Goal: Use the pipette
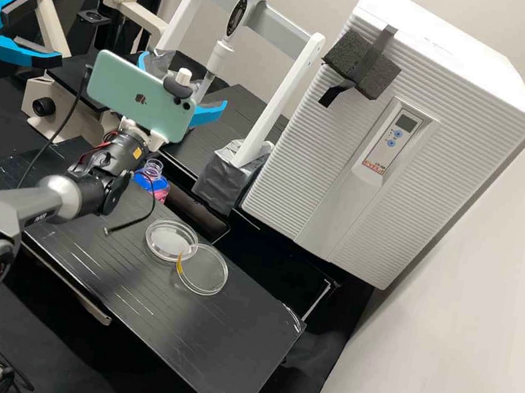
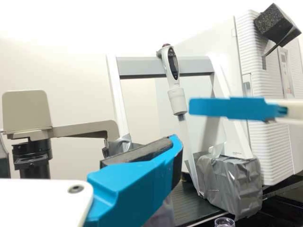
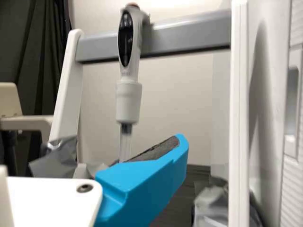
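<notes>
Right end effector (image 1: 183,83) sits open, its blue fingers spread wide just in front of the lower shaft of the pipette (image 1: 233,22), gripping nothing. Its arm carries a green phone (image 1: 141,94). Left end effector (image 1: 46,29) is open too, at the far left beside the microscope (image 1: 39,96) and well apart from the pipette. The pipette hangs upright from the grey crossbar of a white stand (image 1: 280,98) whose feet are wrapped in grey tape. On the tabletop (image 1: 216,344) lie two clear petri dishes (image 1: 170,239) — touching at the rims — near a bottle of pink liquid (image 1: 156,179). A white ribbed machine (image 1: 429,172) stands behind them.
</notes>
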### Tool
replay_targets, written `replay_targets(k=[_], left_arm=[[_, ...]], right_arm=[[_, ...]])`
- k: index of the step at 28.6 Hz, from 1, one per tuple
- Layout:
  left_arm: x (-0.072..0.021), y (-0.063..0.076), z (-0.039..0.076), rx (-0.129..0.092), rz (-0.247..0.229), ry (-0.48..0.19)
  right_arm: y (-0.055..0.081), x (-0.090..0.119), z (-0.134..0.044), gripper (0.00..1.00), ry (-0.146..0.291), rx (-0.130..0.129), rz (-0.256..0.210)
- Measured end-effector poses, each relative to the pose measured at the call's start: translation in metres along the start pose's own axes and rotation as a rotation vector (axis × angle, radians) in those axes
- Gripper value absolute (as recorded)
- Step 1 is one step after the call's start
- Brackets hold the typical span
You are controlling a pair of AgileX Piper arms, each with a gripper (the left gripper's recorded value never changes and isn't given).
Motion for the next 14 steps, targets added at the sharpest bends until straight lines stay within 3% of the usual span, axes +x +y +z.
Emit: replay_targets(k=[7,14], left_arm=[[0.0001,0.0,-0.001,0.0,-0.002,0.003],[-0.0002,-0.001,-0.006,-0.016,-0.002,0.025]], right_arm=[[0.012,0.034,-0.019,1.0,-0.027,0.009,0.034],[0.012,0.062,-0.035,1.0,-0.039,-0.04,0.03]])
